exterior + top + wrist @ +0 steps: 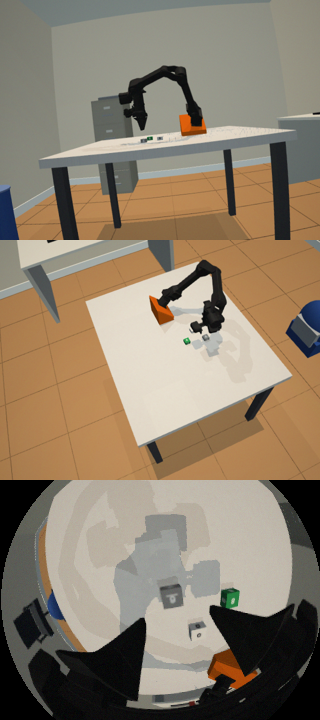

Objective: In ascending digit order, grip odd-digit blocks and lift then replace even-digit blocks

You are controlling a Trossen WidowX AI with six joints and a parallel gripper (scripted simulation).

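Three small blocks lie on the white table (155, 384) (232, 134). They are a green block (186, 341) (149, 138) (230, 598), a grey block (205, 337) (143, 140) (171, 594) and a white block (191, 330) (160, 138) (196, 631). The digits are too small to read. My gripper (198, 328) (142, 126) (178, 615) is open and empty. It hangs well above the table, over the grey and white blocks, and touches none of them.
The arm's orange base (161, 311) (192, 126) stands at the back of the table. A grey filing cabinet (111, 121) stands behind the table. A blue bin (307, 327) (6, 211) and a second table (51, 250) (297, 121) stand off to the sides.
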